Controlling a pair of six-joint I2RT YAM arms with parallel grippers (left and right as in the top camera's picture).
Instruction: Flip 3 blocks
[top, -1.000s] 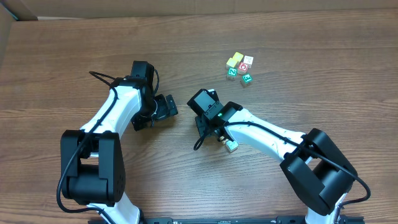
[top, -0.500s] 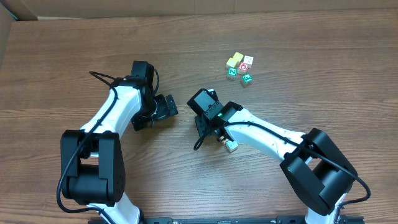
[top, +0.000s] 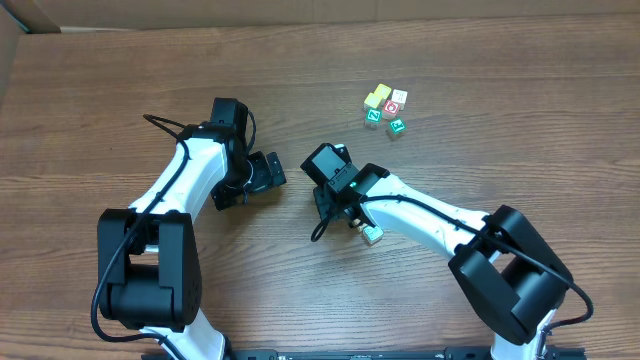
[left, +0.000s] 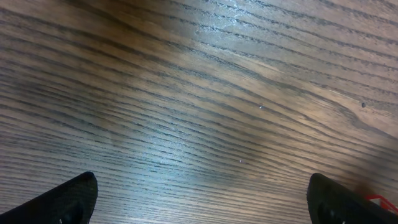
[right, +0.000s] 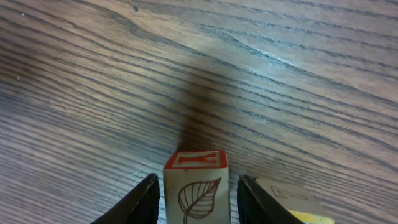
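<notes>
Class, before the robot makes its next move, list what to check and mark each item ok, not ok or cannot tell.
1. Left gripper open over bare table: ok.
2. Leaf-picture block sits inside the right gripper: ok.
3. Fingers clear of that block: ok, thin gap each side.
4. Block already flipped: cannot tell.
5. Cluster of blocks away from both arms: ok.

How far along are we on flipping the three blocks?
Done: no flip can be confirmed from the faces showing. In hand: the leaf block stands on the table between the right end effector's slightly parted fingers, a tan block beside it. Remaining: six clustered blocks sit apart from both arms; the left end effector hangs open, holding nothing.
</notes>
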